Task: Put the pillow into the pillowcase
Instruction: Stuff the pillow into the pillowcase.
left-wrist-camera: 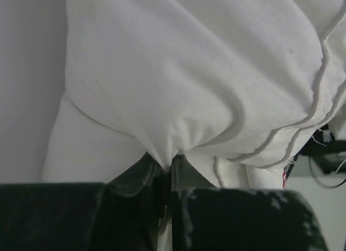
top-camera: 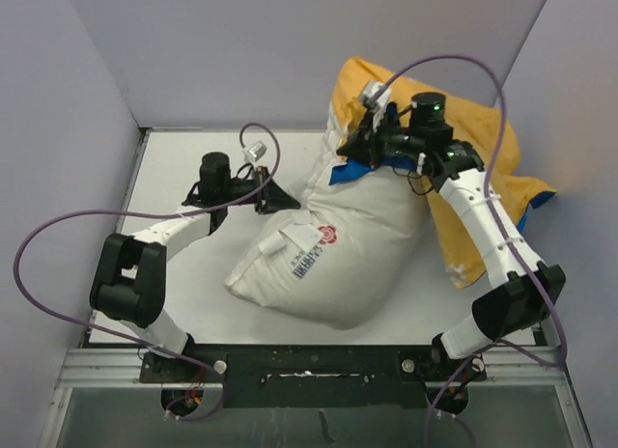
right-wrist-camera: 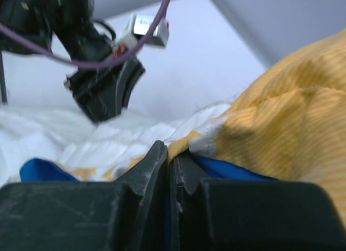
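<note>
The white pillow (top-camera: pixel 333 255) with its red-and-grey logo lies across the table's middle, its far end inside the pillowcase (top-camera: pixel 473 168), which shows mustard-yellow with blue at its opening. My left gripper (top-camera: pixel 280 203) is shut on the pillow's left side; the left wrist view shows the white fabric (left-wrist-camera: pixel 189 83) pinched between its jaws (left-wrist-camera: pixel 167 167). My right gripper (top-camera: pixel 359 149) is shut on the pillowcase's opening edge at the far side; the right wrist view shows yellow and blue fabric (right-wrist-camera: pixel 281 137) clamped between its jaws (right-wrist-camera: pixel 172 156).
Grey walls enclose the white table (top-camera: pixel 183 178) on three sides. A purple cable (top-camera: pixel 454 62) loops above the right arm, another (top-camera: pixel 58 226) trails by the left arm. The black rail (top-camera: pixel 309 361) runs along the near edge.
</note>
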{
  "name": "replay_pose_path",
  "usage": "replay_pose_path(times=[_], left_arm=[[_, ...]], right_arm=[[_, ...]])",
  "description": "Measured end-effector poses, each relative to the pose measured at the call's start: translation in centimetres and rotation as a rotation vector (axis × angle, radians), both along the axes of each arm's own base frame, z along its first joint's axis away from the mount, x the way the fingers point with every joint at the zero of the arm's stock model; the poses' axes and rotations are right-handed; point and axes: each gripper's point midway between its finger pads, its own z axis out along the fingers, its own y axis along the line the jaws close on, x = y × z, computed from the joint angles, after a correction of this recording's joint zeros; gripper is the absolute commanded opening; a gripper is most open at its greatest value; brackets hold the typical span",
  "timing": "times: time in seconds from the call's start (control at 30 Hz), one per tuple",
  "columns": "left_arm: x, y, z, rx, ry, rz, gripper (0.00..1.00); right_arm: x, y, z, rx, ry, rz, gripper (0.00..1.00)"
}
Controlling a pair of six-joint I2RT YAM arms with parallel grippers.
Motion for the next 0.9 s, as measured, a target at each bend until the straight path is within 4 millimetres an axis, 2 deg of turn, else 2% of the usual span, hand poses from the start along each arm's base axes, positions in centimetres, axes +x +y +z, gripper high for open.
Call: replay_pose_path(times=[0.03,0.07,0.13,0.17,0.23,0.27,0.37,0.43,0.5,0.6,0.73,0.77,0.83,0.9], left_arm=[[0.8,1.4,-2.2,0.008,0.08,0.041,0.0],[1.8,3.0,-4.3,0.018,0.167,0.093,0.0],[3.1,5.5,-6.7,0.032,0.264,0.171,0.0],[3.5,6.4,-7.2,0.04,0.287,0.196,0.0],[4.0,7.5,-7.7,0.06,0.286,0.219,0.0],[4.2,7.7,-7.7,0.078,0.272,0.224,0.08],[5.0,8.1,-7.8,0.143,0.233,0.246,0.35],[6.8,9.0,-7.5,0.2,0.165,0.307,0.5],[9.0,11.0,-6.7,0.262,0.081,0.406,0.62],[11.2,15.7,-4.8,0.352,-0.031,0.583,0.66],[11.4,22.4,-0.2,0.433,-0.173,0.802,0.66],[11.2,23.4,1.1,0.442,-0.21,0.835,0.65],[10.4,23.8,4.1,0.44,-0.299,0.859,0.65],[9.1,22.1,6.8,0.422,-0.393,0.821,0.65]], right_arm=[[0.5,0.3,-3.6,-0.055,0.053,-0.006,0.0],[0.7,0.8,-5.9,-0.092,0.086,-0.004,0.0],[1.7,0.9,-10.7,-0.184,0.141,-0.025,0.0],[2.2,0.9,-12.5,-0.226,0.151,-0.036,0.02],[2.8,1.1,-14.7,-0.284,0.154,-0.036,0.17],[2.7,1.5,-15.0,-0.298,0.146,-0.022,0.26],[2.2,2.0,-14.0,-0.317,0.109,0.018,0.52],[2.3,1.3,-12.4,-0.304,0.089,0.033,0.69],[2.0,0.2,-10.8,-0.268,0.099,0.064,0.82],[1.6,-4.1,-9.1,-0.216,0.123,0.046,0.94],[1.2,-11.0,-6.8,-0.197,0.076,-0.099,0.99],[0.8,-11.9,-6.4,-0.204,0.062,-0.122,0.99],[-0.9,-12.7,-6.5,-0.238,0.038,-0.142,0.99],[-2.5,-12.5,-7.6,-0.271,0.044,-0.126,0.98]])
